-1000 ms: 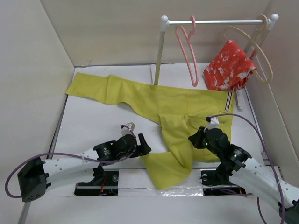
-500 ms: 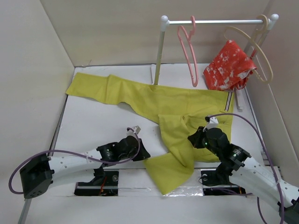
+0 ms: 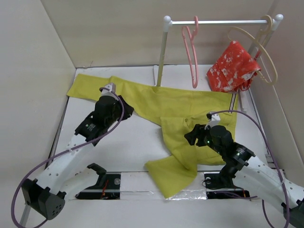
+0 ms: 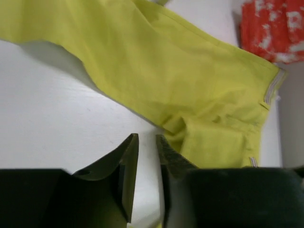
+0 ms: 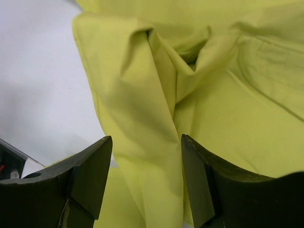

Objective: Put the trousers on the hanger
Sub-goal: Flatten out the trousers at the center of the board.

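Note:
The mustard-yellow trousers [image 3: 180, 107] lie flat across the table, one leg stretched to the far left and the other folded back toward the front edge. The pink hanger [image 3: 192, 52] hangs from the rail, apart from both arms. My left gripper [image 3: 126, 108] hovers at the near edge of the far-left leg. In the left wrist view the left gripper [image 4: 146, 137] shows a narrow gap with only white table in it, beside the trousers [image 4: 190, 71]. My right gripper [image 3: 191, 134] stands open over the folded leg. In the right wrist view the right gripper [image 5: 146, 137] straddles a ridge of the trousers [image 5: 199, 95].
A red white-patterned garment [image 3: 232, 66] hangs on a beige hanger [image 3: 259, 52] at the right end of the white rail [image 3: 218, 22]. The rack post [image 3: 162, 52] stands behind the trousers. Beige walls close in the table on the left, back and right.
My left arm swung from the front cuff of the trousers up to the far-left leg, its jaws closing and then parting slightly. My right gripper opened over the fold.

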